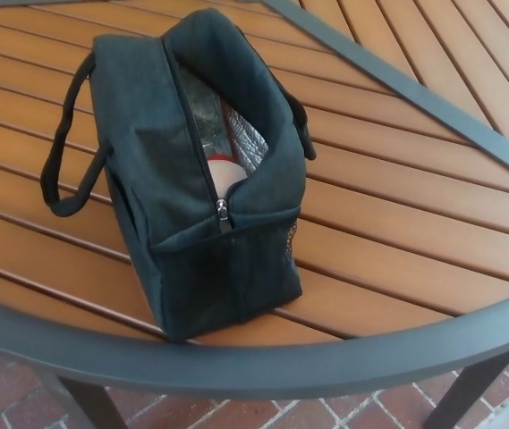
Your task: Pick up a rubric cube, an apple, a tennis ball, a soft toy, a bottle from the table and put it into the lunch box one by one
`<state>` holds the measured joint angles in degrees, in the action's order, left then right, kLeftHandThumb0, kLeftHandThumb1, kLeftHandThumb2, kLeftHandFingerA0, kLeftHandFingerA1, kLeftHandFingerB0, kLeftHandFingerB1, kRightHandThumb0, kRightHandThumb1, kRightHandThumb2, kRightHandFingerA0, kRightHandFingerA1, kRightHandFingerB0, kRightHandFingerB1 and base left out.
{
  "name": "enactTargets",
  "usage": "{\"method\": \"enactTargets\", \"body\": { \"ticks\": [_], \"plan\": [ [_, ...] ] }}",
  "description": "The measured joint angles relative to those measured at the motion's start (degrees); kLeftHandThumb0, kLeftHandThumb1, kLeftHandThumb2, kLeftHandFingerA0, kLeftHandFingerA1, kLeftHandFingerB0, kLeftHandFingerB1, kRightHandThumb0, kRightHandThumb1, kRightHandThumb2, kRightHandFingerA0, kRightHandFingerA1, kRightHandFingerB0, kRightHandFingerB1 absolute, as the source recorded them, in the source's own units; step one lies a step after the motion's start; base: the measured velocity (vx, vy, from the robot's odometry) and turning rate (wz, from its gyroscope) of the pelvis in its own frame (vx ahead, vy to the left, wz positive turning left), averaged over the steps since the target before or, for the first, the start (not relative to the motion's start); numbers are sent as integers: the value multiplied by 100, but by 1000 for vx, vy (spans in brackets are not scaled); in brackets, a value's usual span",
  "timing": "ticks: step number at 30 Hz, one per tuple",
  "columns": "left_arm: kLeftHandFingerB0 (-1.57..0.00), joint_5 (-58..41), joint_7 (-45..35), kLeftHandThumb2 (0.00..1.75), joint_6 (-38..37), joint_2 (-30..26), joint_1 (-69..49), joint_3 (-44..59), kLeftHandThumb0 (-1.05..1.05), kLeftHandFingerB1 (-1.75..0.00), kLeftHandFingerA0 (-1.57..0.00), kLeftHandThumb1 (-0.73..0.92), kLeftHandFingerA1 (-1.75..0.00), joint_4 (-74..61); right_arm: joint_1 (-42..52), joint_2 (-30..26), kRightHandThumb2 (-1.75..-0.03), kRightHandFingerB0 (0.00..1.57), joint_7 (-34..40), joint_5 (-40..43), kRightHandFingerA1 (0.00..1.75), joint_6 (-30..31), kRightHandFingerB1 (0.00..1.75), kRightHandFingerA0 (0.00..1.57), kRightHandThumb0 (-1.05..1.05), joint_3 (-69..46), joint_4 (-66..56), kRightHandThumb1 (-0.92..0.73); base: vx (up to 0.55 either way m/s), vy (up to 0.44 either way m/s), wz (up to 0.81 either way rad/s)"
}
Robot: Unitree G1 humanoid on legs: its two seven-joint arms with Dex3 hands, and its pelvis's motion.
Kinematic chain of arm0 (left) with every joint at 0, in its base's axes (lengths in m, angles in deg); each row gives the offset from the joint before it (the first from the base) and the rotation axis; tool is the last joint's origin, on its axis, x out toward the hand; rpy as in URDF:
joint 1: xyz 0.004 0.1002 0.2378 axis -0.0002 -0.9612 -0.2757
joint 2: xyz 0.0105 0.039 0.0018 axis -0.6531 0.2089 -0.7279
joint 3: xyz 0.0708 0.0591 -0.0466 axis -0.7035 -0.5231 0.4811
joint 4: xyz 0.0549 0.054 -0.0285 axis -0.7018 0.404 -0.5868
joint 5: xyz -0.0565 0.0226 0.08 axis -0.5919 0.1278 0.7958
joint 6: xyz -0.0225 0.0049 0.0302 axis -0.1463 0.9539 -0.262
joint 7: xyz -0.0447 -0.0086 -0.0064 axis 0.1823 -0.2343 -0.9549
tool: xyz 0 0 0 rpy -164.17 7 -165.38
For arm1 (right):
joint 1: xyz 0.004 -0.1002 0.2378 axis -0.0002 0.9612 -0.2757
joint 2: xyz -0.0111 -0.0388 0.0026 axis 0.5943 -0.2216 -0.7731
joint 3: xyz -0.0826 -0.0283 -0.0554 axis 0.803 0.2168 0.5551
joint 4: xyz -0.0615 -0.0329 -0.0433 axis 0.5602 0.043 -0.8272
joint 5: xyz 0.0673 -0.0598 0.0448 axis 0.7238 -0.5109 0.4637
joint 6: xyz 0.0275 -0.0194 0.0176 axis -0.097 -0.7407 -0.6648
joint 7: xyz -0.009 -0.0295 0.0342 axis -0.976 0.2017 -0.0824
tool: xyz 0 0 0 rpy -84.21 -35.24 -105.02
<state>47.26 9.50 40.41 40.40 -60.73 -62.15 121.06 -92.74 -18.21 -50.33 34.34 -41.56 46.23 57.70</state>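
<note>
A dark fabric lunch box (182,170) stands on the wooden slat table (397,223), near its front edge. Its top zipper is partly open, showing a silver foil lining (236,143). Inside the gap I see a pale rounded object with a red rim (225,172); what it is I cannot tell. A loop handle (62,152) hangs off the bag's left side. No cube, apple, tennis ball, soft toy or bottle lies on the table in view. Neither of my hands shows.
A grey metal rim (263,362) bounds the round table at the front, and a grey crossbar (415,94) runs diagonally at the upper right. Brick paving (236,416) and table legs show below the rim.
</note>
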Motion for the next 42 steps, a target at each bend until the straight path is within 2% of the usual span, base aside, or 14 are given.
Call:
{"method": "enactTargets", "body": {
  "ticks": [4, 5, 12, 15, 18, 21, 23, 24, 29, 31, 32, 34, 35, 42],
  "plan": [
    [-96, -13, 0, 121, 0, 1, 35, 35, -18, -115, -109, 46, -123, 0, 1192, 664, -66, 5, 127, -10, 56, 58, 23, 8, -44, -701, -334, -75, 0, 0, 0],
    [-98, -17, 0, 122, 0, 1, 42, 42, -15, -114, -110, 44, -119, -2, 1388, 779, -90, 1, 158, -14, 52, 73, 18, 1, -53, -816, -418, -67, 0, 0, 9],
    [-99, -49, 8, 113, 0, 7, 106, 97, -20, -108, -112, 46, -112, -14, 3616, 2463, -66, 0, 588, -146, 51, 508, 9, 0, -55, -1648, -889, -90, 0, 0, 0],
    [-95, -54, 16, 111, 0, 7, 135, 115, -16, -105, -108, 49, -111, -18, 4270, 3079, -89, 0, 858, -196, 61, 749, 6, 6, -59, -1972, -1003, -79, 0, 0, 0],
    [-95, -54, 25, 115, 0, 7, 142, 116, -13, -107, -108, 47, -114, -20, 4789, 3508, -68, 0, 1159, -253, 58, 936, 9, 0, -59, -2184, -1001, -90, 0, 0, 0],
    [-97, -61, 24, 114, 0, 7, 145, 137, -17, -106, -109, 48, -110, -28, 5181, 3822, -98, 0, 1478, -294, 26, 1072, 8, 0, -81, -2344, -996, -73, 0, 0, 0],
    [-94, -61, 25, 112, 0, 6, 144, 138, -16, -104, -109, 48, -111, -28, 5315, 3940, -95, 0, 1619, -306, 47, 1135, 0, 1, -64, -2401, -995, -83, 0, 0, 0],
    [-96, -60, 26, 117, 0, 6, 144, 138, -15, -110, -107, 45, -117, -29, 5455, 4043, -62, 26, 1763, -324, 51, 1204, 38, 36, -45, -2425, -996, -79, 0, 0, 0],
    [-100, -62, 53, 115, 0, 3, 158, 150, -19, -109, -114, 46, -115, -42, 6021, 4213, -60, 42, 2240, -494, 53, 1287, 43, 34, -43, -1977, -930, -72, 0, 0, 0],
    [-99, -60, 85, 116, 0, -7, 182, 152, -16, -109, -112, 48, -114, -50, 6185, 4178, -61, 43, 2382, -580, 52, 1328, 38, 47, -50, -1621, -883, -70, 0, 0, 0],
    [-99, -57, 113, 118, 0, -19, 201, 144, -14, -111, -108, 47, -116, -49, 6231, 4105, -92, 39, 2385, -651, 64, 1410, 55, 50, -53, -1287, -834, -56, 0, 0, 0],
    [-99, -56, 126, 118, 0, -23, 224, 136, -14, -111, -108, 47, -116, -49, 6242, 4046, -92, 39, 2345, -711, 64, 1432, 55, 50, -53, -975, -791, -56, 0, 0, 0],
    [-101, -58, 127, 115, 0, -22, 258, 134, -14, -109, -109, 48, -115, -51, 6241, 3961, -62, 35, 2288, -775, 57, 1432, 39, 52, -50, -551, -779, -74, 0, 0, 0],
    [-104, -50, 148, 112, 2, -28, 398, 99, -14, -102, -112, 48, -117, -51, 6146, 3659, -61, 30, 2352, -1006, 69, 1095, 35, 68, -36, 1117, -570, -73, 0, 0, 0]
  ]
}}
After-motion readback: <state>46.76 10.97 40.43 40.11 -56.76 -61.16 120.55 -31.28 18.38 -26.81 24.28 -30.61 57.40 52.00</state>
